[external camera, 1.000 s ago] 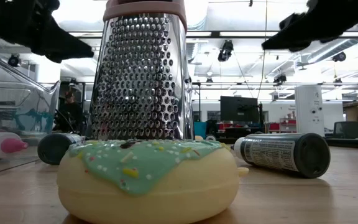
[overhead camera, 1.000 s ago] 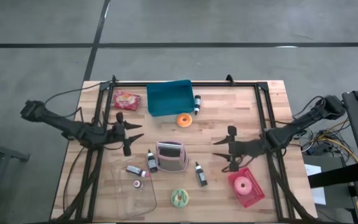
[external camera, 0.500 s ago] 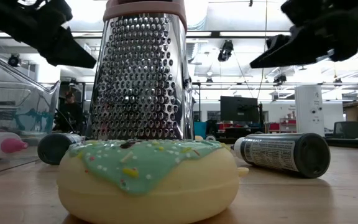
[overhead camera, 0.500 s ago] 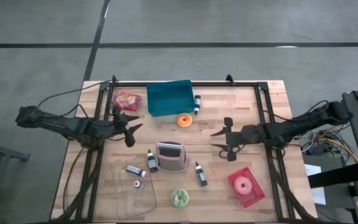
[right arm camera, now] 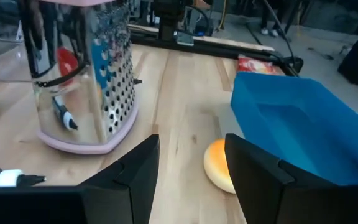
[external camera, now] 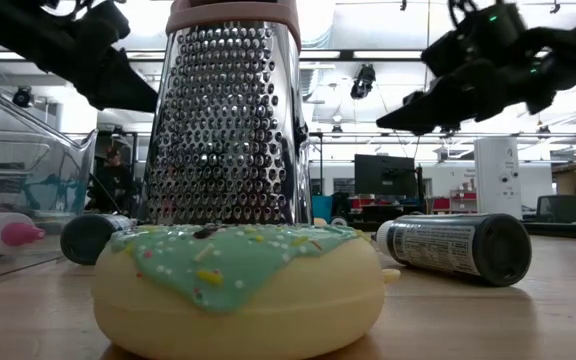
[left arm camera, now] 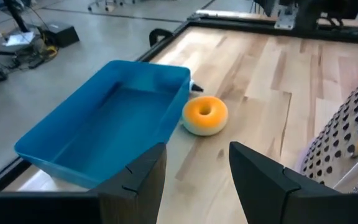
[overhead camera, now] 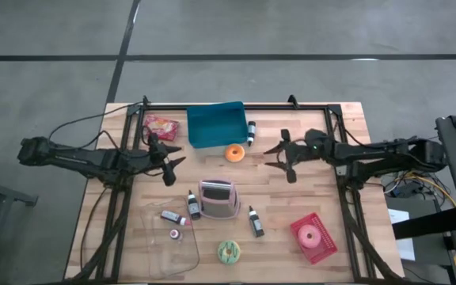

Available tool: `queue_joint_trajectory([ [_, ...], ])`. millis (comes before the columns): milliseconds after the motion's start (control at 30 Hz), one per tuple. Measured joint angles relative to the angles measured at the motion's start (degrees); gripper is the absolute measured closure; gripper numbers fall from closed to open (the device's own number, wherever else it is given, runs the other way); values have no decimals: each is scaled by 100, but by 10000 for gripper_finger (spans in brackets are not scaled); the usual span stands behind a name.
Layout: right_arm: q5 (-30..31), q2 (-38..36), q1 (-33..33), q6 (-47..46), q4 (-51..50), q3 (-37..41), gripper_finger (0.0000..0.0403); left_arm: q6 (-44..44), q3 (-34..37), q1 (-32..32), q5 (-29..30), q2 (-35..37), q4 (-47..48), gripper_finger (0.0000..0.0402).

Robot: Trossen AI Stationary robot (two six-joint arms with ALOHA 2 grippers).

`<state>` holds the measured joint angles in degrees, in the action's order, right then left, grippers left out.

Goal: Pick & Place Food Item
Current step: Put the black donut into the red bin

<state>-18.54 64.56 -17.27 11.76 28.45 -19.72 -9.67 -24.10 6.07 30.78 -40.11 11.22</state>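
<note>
An orange-iced donut (overhead camera: 234,153) lies flat on the wooden table just in front of a blue bin (overhead camera: 216,124). It also shows in the left wrist view (left arm camera: 205,114) and the right wrist view (right arm camera: 219,165). My left gripper (overhead camera: 174,155) hangs open to the donut's left, above the table. My right gripper (overhead camera: 271,157) hangs open to its right, pointing at it. A green-iced donut (external camera: 238,285) lies near the front edge. A pink donut (overhead camera: 312,235) sits in a red basket (overhead camera: 326,247).
A metal grater (overhead camera: 218,198) stands mid-table, with small dark bottles (overhead camera: 255,222) lying around it. One more bottle (overhead camera: 251,131) lies beside the bin. A red snack bag (overhead camera: 161,125) lies at the far left and a clear container (overhead camera: 182,252) at the near left.
My right gripper has swung from near the red basket toward the table's far edge and left, ending close beside the orange donut and a little lower. My left gripper has shifted slightly toward the far edge. Nothing on the table has moved.
</note>
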Motion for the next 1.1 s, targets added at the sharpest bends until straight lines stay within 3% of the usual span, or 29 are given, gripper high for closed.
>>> queue_joint_trajectory([
  [333, -324, 1734, -171, 381, -158, -1059, 225, 183, 0, -218, -32, -369, -9, 225],
  [533, -407, 2515, -211, 631, -784, -1730, 225, 299, 41, -367, -32, -429, -16, 225],
  [1100, -429, 3257, -521, 1229, -1841, -2793, 225, 306, 367, -446, -172, -435, -374, 225],
])
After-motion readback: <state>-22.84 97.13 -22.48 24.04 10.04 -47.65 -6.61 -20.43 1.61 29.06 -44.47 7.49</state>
